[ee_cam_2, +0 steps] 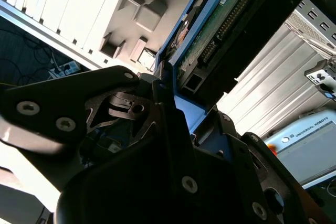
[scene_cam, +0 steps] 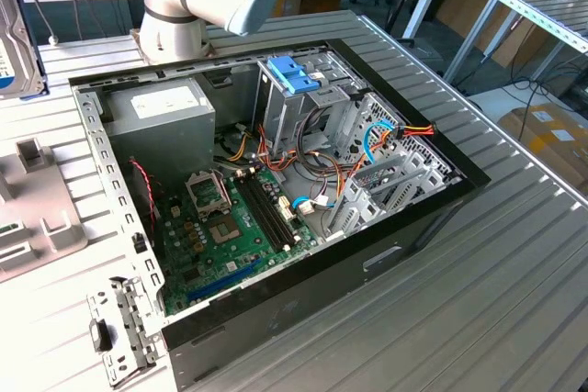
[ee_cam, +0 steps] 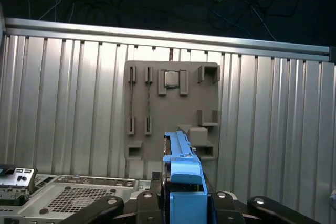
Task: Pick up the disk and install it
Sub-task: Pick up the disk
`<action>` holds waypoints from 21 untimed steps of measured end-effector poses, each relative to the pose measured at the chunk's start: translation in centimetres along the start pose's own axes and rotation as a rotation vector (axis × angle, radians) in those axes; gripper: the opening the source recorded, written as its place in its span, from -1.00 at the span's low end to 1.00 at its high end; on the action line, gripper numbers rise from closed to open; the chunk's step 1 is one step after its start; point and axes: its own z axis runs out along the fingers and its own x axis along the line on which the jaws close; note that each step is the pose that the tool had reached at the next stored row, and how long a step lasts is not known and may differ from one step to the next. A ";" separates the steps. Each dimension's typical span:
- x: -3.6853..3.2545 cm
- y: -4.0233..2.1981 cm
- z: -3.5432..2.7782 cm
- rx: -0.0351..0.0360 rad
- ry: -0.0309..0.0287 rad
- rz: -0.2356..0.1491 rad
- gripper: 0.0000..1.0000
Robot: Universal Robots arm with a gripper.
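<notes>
The disk point(ee_cam: 181, 174) stands edge-on in the first wrist view, a dark slab in blue trim. Black gripper point(ee_cam: 184, 205) fingers point(ee_cam: 107, 208) press on both of its sides. In the second wrist view the disk point(ee_cam_2: 231, 30) shows its green circuit board and connector row, rising out of the gripper point(ee_cam_2: 173, 103), which is shut on it. At the exterior view's left edge the disk point(scene_cam: 16, 34) hangs above the table, over the grey fixture tray point(scene_cam: 37, 218). It is well apart from the open computer case point(scene_cam: 101, 172).
The case holds a motherboard point(scene_cam: 230, 227), a grey power-supply box point(scene_cam: 161, 112) and a metal drive cage with a light-blue latch piece point(scene_cam: 296, 75). Loose cables point(scene_cam: 322, 172) lie beside the cage. The arm's base point(scene_cam: 197, 2) stands behind the case. The grey tray point(ee_cam: 142, 145) carries a small chip point(ee_cam: 170, 78).
</notes>
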 end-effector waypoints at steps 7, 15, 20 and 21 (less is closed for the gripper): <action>0.19 -0.25 0.01 0.0000 0.0000 0.000 -0.25; 0.42 -0.50 0.02 0.0000 0.0000 0.000 -0.25; 0.57 -0.68 0.03 0.0000 0.0000 0.000 -0.25; 0.59 -0.71 0.03 0.0000 -0.0001 0.000 -0.25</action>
